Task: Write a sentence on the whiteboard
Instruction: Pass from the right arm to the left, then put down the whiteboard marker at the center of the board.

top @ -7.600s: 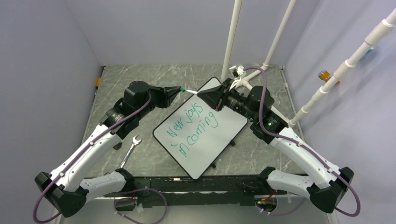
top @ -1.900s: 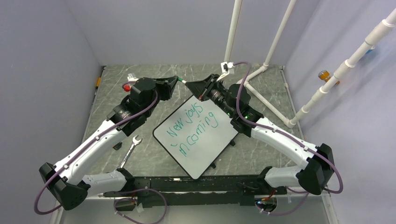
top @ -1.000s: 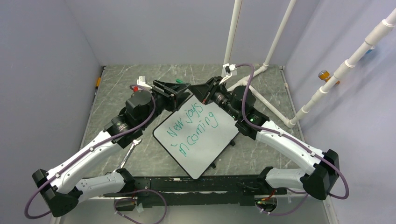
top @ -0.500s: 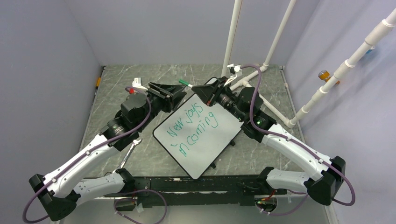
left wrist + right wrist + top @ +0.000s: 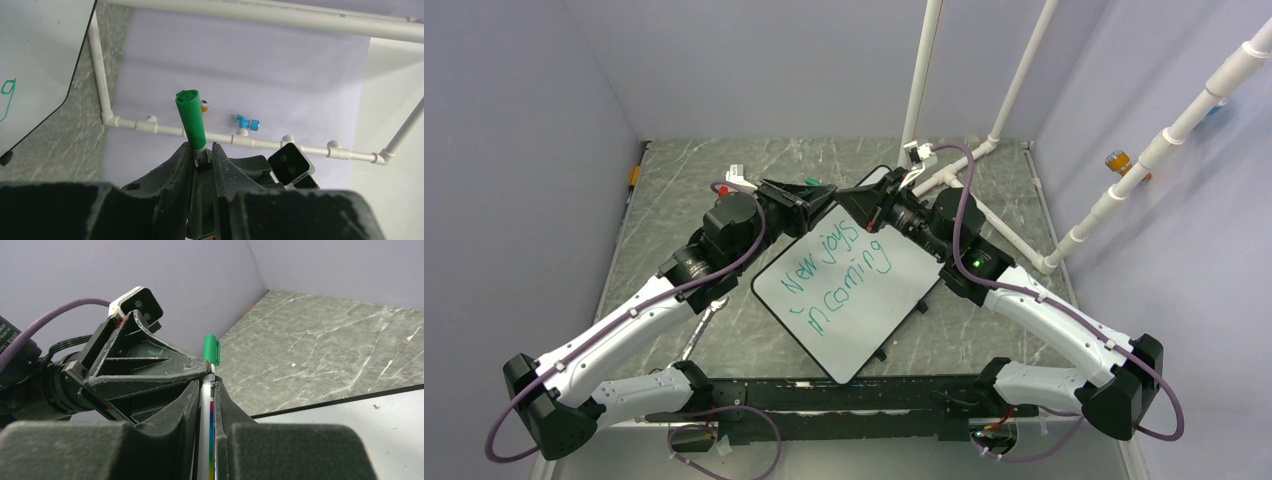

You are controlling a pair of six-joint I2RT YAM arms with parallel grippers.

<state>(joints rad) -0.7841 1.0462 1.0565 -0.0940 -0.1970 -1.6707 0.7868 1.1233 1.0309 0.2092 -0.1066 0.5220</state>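
The whiteboard [image 5: 864, 320] lies tilted on the marble table, and the sentence [image 5: 836, 268] is on it in green: "New joys incoming". Above its far corner the two grippers meet tip to tip. My right gripper [image 5: 852, 197] [image 5: 207, 385] is shut on the white barrel of a marker [image 5: 211, 350] with a green cap. My left gripper [image 5: 816, 192] [image 5: 202, 150] comes from the other side. Its jaws are closing in around the same marker [image 5: 190, 117] just below the cap, which sticks out past them. A board corner [image 5: 35, 60] shows in the left wrist view.
A wrench [image 5: 696, 338] lies left of the board, partly under my left arm. A white pipe frame [image 5: 984, 150] [image 5: 240, 137] stands at the back right, with a blue fitting [image 5: 247, 121] on it. Grey walls close in on three sides.
My left gripper has swung right onto the marker's capped end and is closing its jaws around it. The right gripper has kept its grip and barely shifted.
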